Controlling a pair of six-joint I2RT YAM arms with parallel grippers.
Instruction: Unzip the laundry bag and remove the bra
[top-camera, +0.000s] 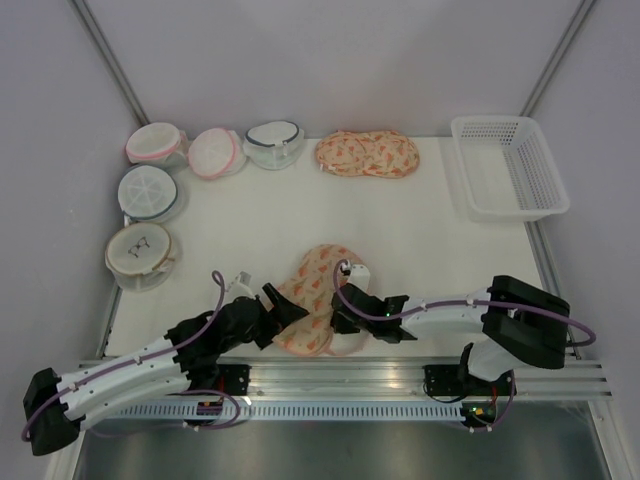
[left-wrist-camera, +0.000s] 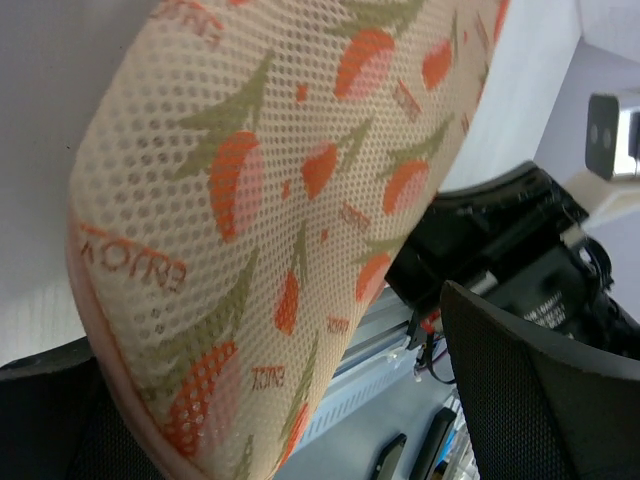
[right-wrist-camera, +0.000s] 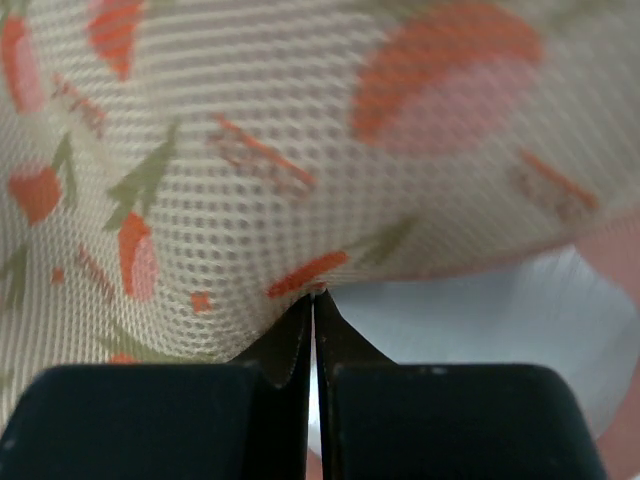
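Observation:
The peach, orange-printed laundry bag (top-camera: 312, 290) lies near the table's front edge between my two grippers. My left gripper (top-camera: 283, 307) is open, and its wide jaws straddle the bag's left lobe (left-wrist-camera: 250, 200). One finger (left-wrist-camera: 540, 390) stands apart from the mesh. My right gripper (top-camera: 345, 312) is shut, pinching the bag's edge (right-wrist-camera: 200, 150) at its fingertips (right-wrist-camera: 315, 300). I cannot tell whether a zip pull is between them. A pale pink-white patch (top-camera: 356, 272) shows at the bag's right side; I cannot tell if it is the bra.
A twin printed bag (top-camera: 367, 153) lies at the back centre. Several round mesh bags (top-camera: 150, 190) sit along the left and back left. A white basket (top-camera: 508, 165) stands at the back right. The metal rail (top-camera: 400, 378) runs along the near edge.

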